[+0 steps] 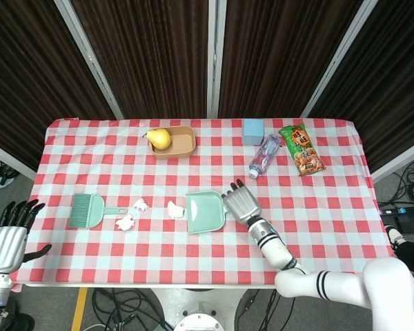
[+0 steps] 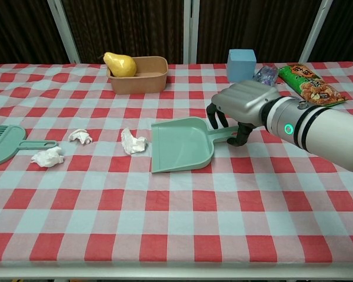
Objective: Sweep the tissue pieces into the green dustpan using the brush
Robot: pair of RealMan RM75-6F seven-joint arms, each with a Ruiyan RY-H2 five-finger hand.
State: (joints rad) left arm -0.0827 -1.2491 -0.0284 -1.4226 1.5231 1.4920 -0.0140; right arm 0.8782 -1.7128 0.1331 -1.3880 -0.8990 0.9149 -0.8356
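One green dustpan (image 2: 181, 145) lay mid-table, mouth toward the left, and the right hand (image 2: 242, 106) hung over its handle, fingers curled down around it. Whether they had actually closed on the handle, I could not tell from either view. One brush (image 1: 87, 209) sat well off to the left on the checked tablecloth (image 2: 165, 229), bristles away from the pan, nothing touching it. Between brush and pan I counted three tissue pieces: one (image 2: 133, 141) just beside the pan's open edge, one (image 2: 80, 136) further left, and one (image 2: 47, 157) nearest the brush handle. The left hand (image 1: 7, 241) was off the table's left edge, empty, fingers spread. Along the far side there was one tan tray (image 2: 145, 74) with a single pear (image 2: 119, 64) at its left end, one blue box (image 2: 241, 64), one plastic bottle (image 1: 263, 156) lying down, and one snack packet (image 2: 312, 84).
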